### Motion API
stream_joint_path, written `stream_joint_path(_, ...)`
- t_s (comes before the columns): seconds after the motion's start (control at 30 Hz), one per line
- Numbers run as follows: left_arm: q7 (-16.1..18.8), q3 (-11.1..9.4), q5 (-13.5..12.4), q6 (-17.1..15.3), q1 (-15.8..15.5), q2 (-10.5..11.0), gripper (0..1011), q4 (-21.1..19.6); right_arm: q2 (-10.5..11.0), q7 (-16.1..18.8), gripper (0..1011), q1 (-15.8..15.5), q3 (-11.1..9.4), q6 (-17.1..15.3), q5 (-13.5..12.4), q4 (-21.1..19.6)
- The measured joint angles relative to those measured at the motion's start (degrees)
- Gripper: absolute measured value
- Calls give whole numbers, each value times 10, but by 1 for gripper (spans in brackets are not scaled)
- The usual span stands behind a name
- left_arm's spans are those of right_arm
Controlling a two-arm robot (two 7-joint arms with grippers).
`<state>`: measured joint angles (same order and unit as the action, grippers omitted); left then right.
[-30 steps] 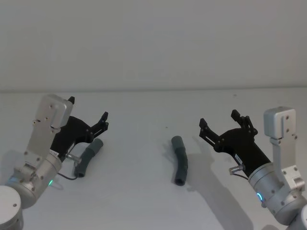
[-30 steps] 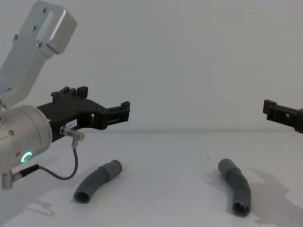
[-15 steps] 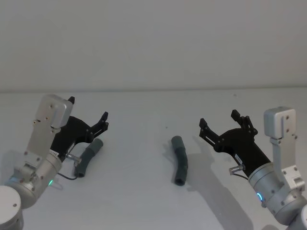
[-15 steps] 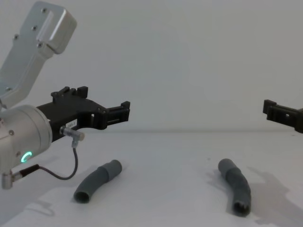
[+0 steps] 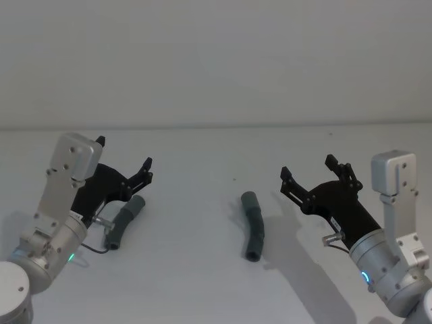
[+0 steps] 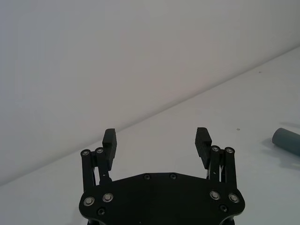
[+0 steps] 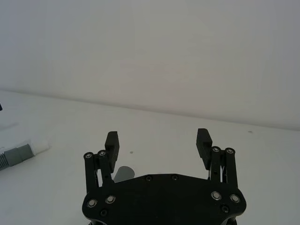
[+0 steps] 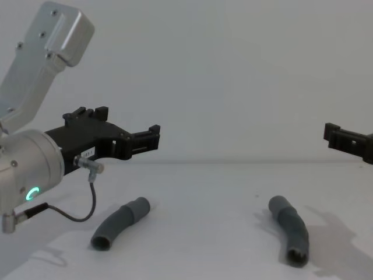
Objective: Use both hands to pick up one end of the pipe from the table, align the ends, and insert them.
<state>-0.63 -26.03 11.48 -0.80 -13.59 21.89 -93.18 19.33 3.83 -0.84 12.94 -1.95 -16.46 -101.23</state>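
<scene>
your left gripper point(image 5: 124, 152) hovers over the table point(image 5: 202, 290) toward its left edge, jaws spread wide and holding nothing. just below it the left pipe piece point(image 5: 124, 223) lies flat on the surface, its open mouth turned to the near edge. your right gripper point(image 5: 308, 167) hangs toward the right edge, jaws likewise wide apart and gripping nothing. the second pipe piece point(image 5: 254, 226) lies near the table's middle, beside that gripper but apart from it, curved, its round mouth also facing the near edge. a wide stretch of white surface lies between the two pieces, and more runs behind them to the far edge at the wall point(image 5: 216, 61).
</scene>
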Motion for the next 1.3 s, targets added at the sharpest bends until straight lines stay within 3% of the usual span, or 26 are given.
stream_joint_path(1.3, 0, 0, 0, 0, 0, 0, 1001, 0, 0, 0, 1002, 0, 0, 0, 0, 0)
